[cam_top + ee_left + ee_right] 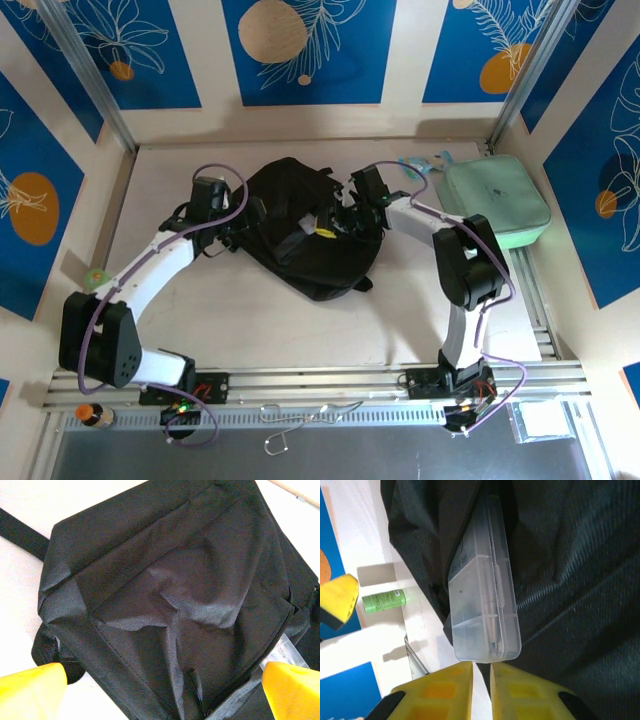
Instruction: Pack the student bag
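Right hand [481, 666] beside case [485, 595] half inside student bag [570, 555].

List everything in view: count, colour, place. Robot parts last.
backpack: one, black, middle of the table
box: one, clear plastic, partly inside the backpack's opening
zip case: one, mint green, far right of the table
tube: one, green, lying by the table's left edge
bottle: one, orange, small, front left corner by the rail
table: one, pale
left gripper: one, yellow fingers, wide open over the backpack
right gripper: one, yellow fingers almost touching, nothing between them, at the box's near end
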`<state>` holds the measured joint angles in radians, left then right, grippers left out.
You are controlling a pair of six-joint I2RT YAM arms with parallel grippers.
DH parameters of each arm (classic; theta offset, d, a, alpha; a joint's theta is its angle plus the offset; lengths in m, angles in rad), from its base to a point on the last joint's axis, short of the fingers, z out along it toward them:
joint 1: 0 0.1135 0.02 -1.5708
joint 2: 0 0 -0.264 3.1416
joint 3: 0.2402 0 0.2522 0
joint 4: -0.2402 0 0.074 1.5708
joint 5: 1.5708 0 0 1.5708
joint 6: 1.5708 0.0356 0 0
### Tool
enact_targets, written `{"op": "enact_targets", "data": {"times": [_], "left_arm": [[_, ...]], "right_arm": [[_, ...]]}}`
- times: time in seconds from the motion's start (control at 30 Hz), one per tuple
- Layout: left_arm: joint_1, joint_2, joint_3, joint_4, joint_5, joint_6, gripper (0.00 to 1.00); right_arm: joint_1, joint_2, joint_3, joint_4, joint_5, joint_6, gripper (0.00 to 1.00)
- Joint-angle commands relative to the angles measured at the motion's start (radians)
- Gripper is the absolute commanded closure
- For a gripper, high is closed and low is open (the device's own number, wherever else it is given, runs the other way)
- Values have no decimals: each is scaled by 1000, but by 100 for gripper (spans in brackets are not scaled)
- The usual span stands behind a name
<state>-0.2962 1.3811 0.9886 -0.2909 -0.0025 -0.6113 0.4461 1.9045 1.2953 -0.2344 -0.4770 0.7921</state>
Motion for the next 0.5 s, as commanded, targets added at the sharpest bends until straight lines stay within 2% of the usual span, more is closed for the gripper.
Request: {"op": "enact_targets", "data": {"times": [0.0, 0.3, 0.47], "left_arm": [[15, -15, -24, 31, 41, -16, 0], [17, -5, -39, 48, 97, -39, 0], [18, -7, -47, 50, 110, -45, 0]], "right_arm": [[17, 53, 70, 1, 17, 9, 85], [40, 186, 164, 125, 72, 47, 87], [43, 163, 126, 216, 58, 39, 85]]}}
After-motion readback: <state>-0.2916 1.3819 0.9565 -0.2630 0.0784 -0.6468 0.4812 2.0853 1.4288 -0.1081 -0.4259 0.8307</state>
